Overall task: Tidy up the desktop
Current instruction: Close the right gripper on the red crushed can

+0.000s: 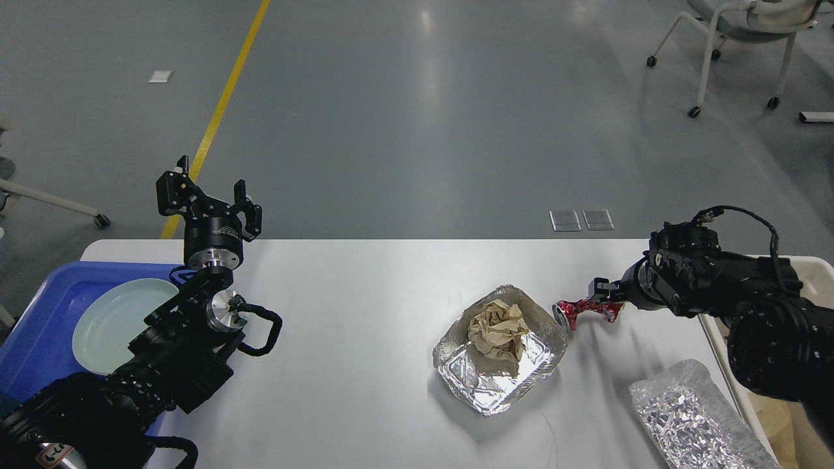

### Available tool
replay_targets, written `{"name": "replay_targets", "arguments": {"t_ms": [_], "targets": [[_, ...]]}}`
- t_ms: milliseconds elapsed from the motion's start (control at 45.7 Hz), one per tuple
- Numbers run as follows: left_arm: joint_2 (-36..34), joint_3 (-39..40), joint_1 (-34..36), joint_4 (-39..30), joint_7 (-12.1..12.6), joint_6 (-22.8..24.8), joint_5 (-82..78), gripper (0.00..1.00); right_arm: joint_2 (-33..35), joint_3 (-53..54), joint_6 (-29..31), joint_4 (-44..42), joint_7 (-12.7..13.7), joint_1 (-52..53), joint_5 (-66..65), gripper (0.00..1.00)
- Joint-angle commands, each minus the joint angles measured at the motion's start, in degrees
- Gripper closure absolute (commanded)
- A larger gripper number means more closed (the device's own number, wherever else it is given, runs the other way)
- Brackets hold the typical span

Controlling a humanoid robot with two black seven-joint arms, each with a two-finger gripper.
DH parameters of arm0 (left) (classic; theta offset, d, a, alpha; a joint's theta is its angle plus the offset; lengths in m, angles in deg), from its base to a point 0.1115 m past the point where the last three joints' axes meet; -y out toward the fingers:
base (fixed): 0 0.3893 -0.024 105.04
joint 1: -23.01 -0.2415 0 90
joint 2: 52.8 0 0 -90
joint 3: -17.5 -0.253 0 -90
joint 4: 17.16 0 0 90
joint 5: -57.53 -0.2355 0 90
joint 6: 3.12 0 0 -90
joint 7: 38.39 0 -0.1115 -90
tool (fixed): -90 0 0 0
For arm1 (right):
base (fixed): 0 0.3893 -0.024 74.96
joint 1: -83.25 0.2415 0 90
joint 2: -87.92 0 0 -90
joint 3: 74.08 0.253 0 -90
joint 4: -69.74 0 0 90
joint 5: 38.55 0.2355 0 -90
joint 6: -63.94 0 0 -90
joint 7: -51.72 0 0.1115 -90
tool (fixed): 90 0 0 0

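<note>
The white desktop [365,312] holds a crushed red can [576,310], a foil tray [482,385] with a crumpled brown paper ball [498,329] in it, and a crumpled foil packet [690,417]. My right gripper [603,297] is low at the can's right end. Its fingers are small and dark, so I cannot tell whether they grip the can. My left gripper [208,199] is open and empty, raised over the back left corner of the desktop.
A blue tray [39,326] with a pale green plate [111,322] sits at the left edge, partly behind my left arm. A cream bin [814,266] stands off the right edge, mostly hidden by my right arm. A wheeled chair [736,39] stands far back right.
</note>
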Motion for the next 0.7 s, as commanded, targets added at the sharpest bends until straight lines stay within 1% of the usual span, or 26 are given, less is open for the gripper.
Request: {"name": "replay_targets", "arguments": {"t_ms": [0,88,263,394,525,678], "targets": [[0.0,0.0,0.0,0.0,0.0,0.0,0.0,0.0,-0.06,0.4,-1.35,-0.18,0.6,-0.47,0.44,0.34],[0.0,0.0,0.0,0.0,0.0,0.0,0.0,0.0,-0.06,0.58,-2.06,-0.18,0.6,-0.91,0.53,0.4],[0.0,0.0,0.0,0.0,0.0,0.0,0.0,0.0,-0.06,1.19,-2.15,-0.18,0.6,-1.09,0.62,0.45],[0.0,0.0,0.0,0.0,0.0,0.0,0.0,0.0,-0.06,1.37,-2.23,-0.18,0.6,-1.61,0.62,0.52],[0.0,0.0,0.0,0.0,0.0,0.0,0.0,0.0,0.03,1.46,-2.23,-0.27,0.51,-2.32,0.62,0.67],[0.0,0.0,0.0,0.0,0.0,0.0,0.0,0.0,0.12,1.37,-2.23,-0.27,0.51,-2.58,0.62,0.89]]}}
